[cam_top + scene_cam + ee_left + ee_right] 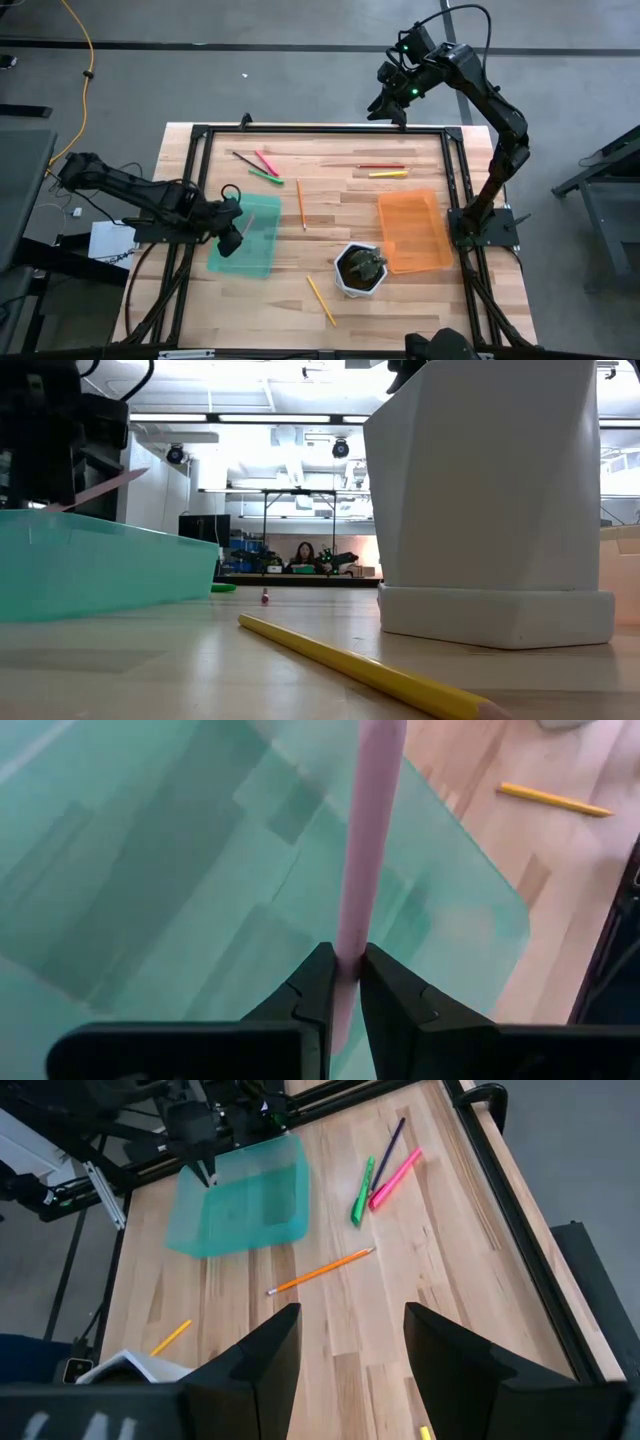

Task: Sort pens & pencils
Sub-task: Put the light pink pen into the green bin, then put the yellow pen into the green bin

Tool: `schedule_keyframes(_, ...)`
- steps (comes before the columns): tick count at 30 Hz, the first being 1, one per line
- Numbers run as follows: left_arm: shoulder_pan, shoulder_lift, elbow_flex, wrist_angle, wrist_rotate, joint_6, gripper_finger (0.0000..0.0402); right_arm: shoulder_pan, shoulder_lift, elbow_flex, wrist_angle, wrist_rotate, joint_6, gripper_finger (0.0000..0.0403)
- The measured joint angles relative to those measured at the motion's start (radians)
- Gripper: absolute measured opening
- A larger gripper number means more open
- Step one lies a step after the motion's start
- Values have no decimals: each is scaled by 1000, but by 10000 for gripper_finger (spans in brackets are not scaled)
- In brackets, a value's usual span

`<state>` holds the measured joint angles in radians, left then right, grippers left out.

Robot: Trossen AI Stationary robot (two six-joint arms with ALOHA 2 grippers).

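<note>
Wooden table: left tool pinching pink pen over teal tray; right tool wide.

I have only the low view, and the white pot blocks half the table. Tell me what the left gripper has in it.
Observer: The left gripper is shut on a pale pink pen, which it holds over the green tray.
Operator: Report the right arm.
Observer: The right gripper is open and holds nothing. It is raised near the far edge of the table.
Operator: List what lies loose beyond that tray.
Observer: A bright pink pen, a green pen and a dark pen lie bunched together, with an orange pencil apart from them.
</note>
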<state>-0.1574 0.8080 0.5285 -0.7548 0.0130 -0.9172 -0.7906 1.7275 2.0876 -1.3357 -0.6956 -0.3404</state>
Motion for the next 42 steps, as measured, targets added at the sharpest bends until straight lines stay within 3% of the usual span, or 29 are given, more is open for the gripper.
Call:
schedule_keyframes(14, 0, 47, 0, 2, 26, 35, 84, 0, 0, 0, 1, 0, 0, 170)
schedule_keyframes(18, 0, 47, 0, 65, -47, 74, 86, 1, 0, 0, 1, 0, 2, 170)
schedule_keyframes(22, 13, 44, 1, 201, -184, 148, 81, 13, 0, 0, 9, 0, 2, 170)
schedule_keyframes(25, 79, 44, 2, 255, -192, 199, 79, 27, 0, 0, 19, 0, 2, 170)
schedule_keyframes(30, 236, 45, 24, 302, -106, 340, 79, 52, 0, 0, 23, -1, 3, 170)
schedule_keyframes(42, 646, 44, 262, 306, 91, 734, 79, 101, 0, 0, 185, -15, 74, 170)
